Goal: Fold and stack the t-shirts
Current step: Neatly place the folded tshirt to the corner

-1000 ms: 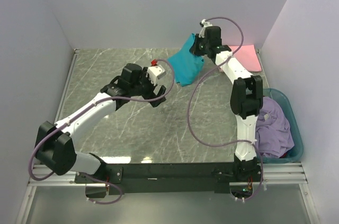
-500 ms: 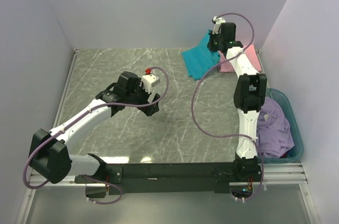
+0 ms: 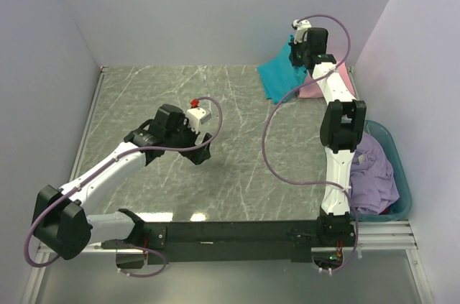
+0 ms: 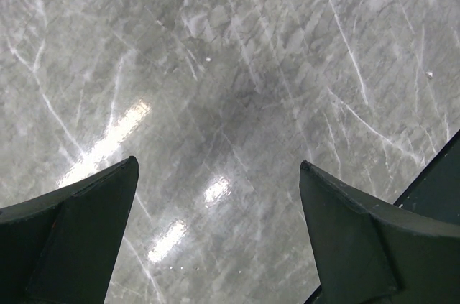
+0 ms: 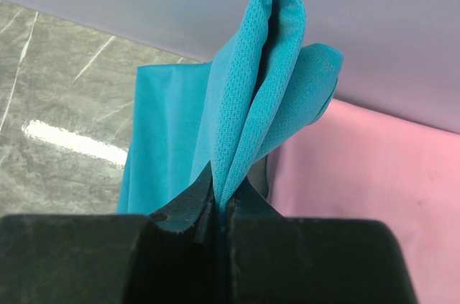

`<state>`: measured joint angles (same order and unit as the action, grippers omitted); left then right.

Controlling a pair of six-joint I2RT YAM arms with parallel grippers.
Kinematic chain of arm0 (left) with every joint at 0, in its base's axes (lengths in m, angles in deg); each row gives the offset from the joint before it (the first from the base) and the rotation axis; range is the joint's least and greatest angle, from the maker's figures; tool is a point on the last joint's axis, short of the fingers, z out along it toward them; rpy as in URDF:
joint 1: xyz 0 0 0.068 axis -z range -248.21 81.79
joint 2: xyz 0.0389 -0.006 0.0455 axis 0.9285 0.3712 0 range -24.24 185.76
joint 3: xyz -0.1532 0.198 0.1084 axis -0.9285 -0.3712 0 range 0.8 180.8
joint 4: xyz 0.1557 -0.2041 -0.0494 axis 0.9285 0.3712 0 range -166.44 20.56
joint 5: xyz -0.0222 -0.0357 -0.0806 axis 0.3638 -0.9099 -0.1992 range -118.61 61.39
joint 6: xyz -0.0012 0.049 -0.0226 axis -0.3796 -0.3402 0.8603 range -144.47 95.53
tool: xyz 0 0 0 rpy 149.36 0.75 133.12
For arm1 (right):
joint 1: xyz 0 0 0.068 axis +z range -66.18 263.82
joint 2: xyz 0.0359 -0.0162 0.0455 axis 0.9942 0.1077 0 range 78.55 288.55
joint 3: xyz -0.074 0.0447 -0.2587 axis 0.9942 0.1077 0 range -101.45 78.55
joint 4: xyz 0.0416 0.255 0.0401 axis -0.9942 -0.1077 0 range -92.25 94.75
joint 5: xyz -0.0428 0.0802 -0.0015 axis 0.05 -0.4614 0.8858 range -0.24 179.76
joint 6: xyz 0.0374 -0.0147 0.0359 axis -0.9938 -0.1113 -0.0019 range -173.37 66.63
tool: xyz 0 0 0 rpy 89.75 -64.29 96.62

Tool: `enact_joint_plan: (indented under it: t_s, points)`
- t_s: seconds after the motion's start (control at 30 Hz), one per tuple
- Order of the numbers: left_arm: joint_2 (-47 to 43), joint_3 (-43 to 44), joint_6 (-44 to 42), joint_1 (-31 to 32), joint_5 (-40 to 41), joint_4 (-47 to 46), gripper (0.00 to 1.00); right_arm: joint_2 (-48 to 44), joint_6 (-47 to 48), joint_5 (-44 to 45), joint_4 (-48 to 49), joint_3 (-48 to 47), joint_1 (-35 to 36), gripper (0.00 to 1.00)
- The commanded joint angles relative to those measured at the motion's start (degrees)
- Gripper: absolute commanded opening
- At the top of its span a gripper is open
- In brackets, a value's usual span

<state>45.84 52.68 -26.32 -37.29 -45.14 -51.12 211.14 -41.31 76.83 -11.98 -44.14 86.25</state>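
My right gripper (image 3: pixel 297 54) is shut on a fold of the teal t-shirt (image 3: pixel 279 79) at the back right of the table; in the right wrist view the pinched cloth (image 5: pixel 248 113) rises straight out of the right gripper (image 5: pixel 220 200). The rest of the teal shirt hangs down to the table beside the folded pink t-shirt (image 3: pixel 332 81), also seen on the right of the wrist view as pink t-shirt (image 5: pixel 359 189). A lavender t-shirt (image 3: pixel 374 174) lies in the basket. My left gripper (image 3: pixel 199 152) is open above bare table, its dark fingers (image 4: pixel 79 225) wide apart.
The teal plastic basket (image 3: pixel 399 167) stands at the right edge near the right arm's base. White walls close the table in at the back and both sides. The marbled grey table (image 3: pixel 237 167) stretches between the arms.
The right gripper has carried the teal t-shirt to the right and back, toward the pink one. The left arm has drawn back toward the near left, still open.
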Motion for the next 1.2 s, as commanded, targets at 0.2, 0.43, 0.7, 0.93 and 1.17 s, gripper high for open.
enact_joint_plan:
  t_s: [0.2,0.43,0.7,0.93,1.17]
  points:
    - [-2.67,-0.20,-4.03,-2.61,3.43,3.24,0.99,-5.15,3.06,-0.60,2.41,-4.92,-1.38,0.00]
    - [-2.94,-0.02,-4.84,-3.14,5.37,2.81,0.99,-7.00,2.71,-1.48,1.89,-5.62,-1.38,0.00]
    - [-3.20,-0.11,-5.27,-3.14,6.51,2.98,0.99,-10.34,1.92,-2.01,2.23,-2.02,-1.38,0.00]
    - [-3.29,-0.02,-5.10,-3.14,6.87,3.07,0.99,-11.48,1.04,-2.71,0.73,-3.08,-2.17,0.00]
    - [-3.02,0.07,-5.01,-3.14,6.87,3.24,0.99,-12.27,1.66,-3.07,-0.05,-2.11,-4.19,0.00]
